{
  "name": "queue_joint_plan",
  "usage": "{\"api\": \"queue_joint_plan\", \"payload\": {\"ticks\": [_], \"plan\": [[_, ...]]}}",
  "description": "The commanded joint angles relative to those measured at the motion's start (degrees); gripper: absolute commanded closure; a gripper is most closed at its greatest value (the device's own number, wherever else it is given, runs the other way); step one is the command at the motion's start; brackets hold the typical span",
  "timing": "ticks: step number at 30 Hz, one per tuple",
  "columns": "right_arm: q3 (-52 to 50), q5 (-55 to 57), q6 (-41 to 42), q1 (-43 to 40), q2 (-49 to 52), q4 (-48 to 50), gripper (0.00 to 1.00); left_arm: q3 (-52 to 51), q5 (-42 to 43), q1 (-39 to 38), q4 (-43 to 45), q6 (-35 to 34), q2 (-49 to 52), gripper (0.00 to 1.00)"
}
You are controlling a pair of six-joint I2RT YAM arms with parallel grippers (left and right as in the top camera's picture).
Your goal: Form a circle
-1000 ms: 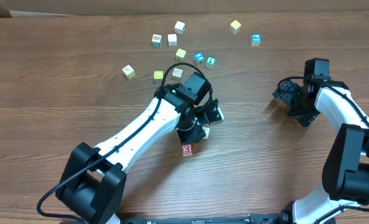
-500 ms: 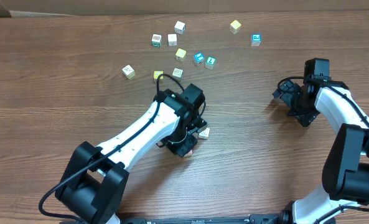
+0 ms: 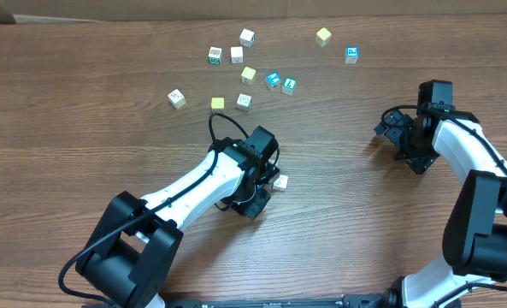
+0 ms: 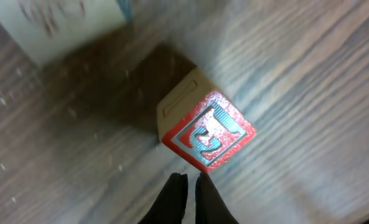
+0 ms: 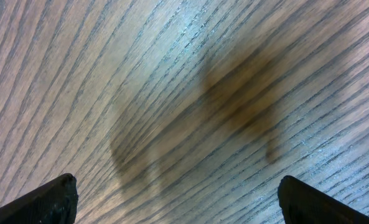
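The left gripper [image 4: 190, 186] is hovering pinched closed and empty, just beside the red-faced cube [image 4: 209, 134] at mid-table; the right gripper [image 5: 184, 196] is gaping empty at right. The cube is looking light, rigid and slide-prone, its flat opposite sides offering the hold.

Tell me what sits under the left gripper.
Wrist view: a red-faced cube lies just beyond the shut left gripper. Overhead, the arm covers it; one cream cube peeks out.

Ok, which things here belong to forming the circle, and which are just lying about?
Job in hand:
- red cube
- cream cube
- left gripper, shut, tips by the red cube

Lying about:
- blue-faced cubes
- yellow cubes
- right gripper, open over bare table
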Motion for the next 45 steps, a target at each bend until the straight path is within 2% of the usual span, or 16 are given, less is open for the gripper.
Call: {"api": "queue_joint_plan", "payload": {"ticks": [1, 7, 13, 19, 25, 30, 35, 39, 45], "plan": [[1.0, 0.3, -0.1, 0.0, 0.1, 0.3, 0.00, -0.4, -0.2, -0.2, 0.9, -1.2, -1.3, 0.95], [1.0, 0.3, -0.1, 0.0, 0.1, 0.3, 0.00, -0.4, -4.3, 0.1, 2.7, -1.9, -1.3, 0.95], [1.0, 0.3, -0.1, 0.0, 0.1, 0.3, 0.00, -0.4, -4.5, 0.1, 2.7, -1.9, -1.3, 0.95], [1.0, 0.3, -0.1, 0.0, 0.1, 0.3, 0.00, -0.4, -3.7, 0.1, -1.4, -2.3, -1.3, 0.96], [1.0, 0.3, -0.1, 0.0, 0.1, 0.3, 0.00, -0.4, 1.9, 0.0, -3.9, -2.2, -1.3, 0.96], [1.0, 0.3, -0.1, 0.0, 0.1, 0.3, 0.00, -0.4, 10.3, 0.0, -3.1, 0.9, -1.3, 0.96], [1.0, 0.3, -0.1, 0.0, 0.1, 0.3, 0.00, -0.4, 13.5, 0.0, -3.0, 1.0, -1.3, 0.96], [1.0, 0.3, -0.1, 0.0, 0.1, 0.3, 0.00, -0.4, 19.2, 0.0, -2.8, 1.8, -1.3, 0.96], [1.0, 0.3, -0.1, 0.0, 0.1, 0.3, 0.00, -0.4, 17.1, 0.0, -2.4, -1.7, -1.0, 0.96]]}}
